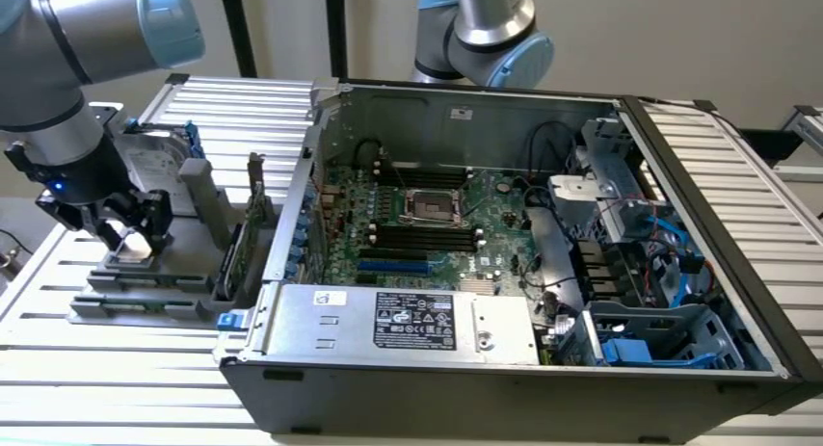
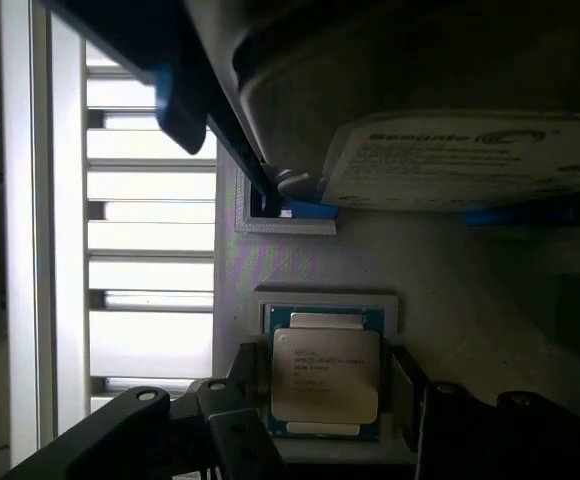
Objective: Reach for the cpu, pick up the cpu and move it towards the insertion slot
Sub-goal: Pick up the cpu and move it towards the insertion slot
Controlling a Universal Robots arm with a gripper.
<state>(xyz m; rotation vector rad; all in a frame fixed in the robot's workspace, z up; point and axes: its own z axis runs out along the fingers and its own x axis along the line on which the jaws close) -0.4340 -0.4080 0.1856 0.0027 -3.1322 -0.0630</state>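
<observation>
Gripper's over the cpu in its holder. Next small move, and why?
Probably close the gripper on the cpu: the open jaws straddle the chip on two sides, and it lies flat in its holder, not yet gripped.

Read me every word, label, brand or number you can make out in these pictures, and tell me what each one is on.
"Seagate": on the white label of the hard drive.
Printed lines on the cpu lid: too small to read.
Black label on the power supply: too blurred to read.
White sticker on the computer case rear wall: too small to read.
</observation>
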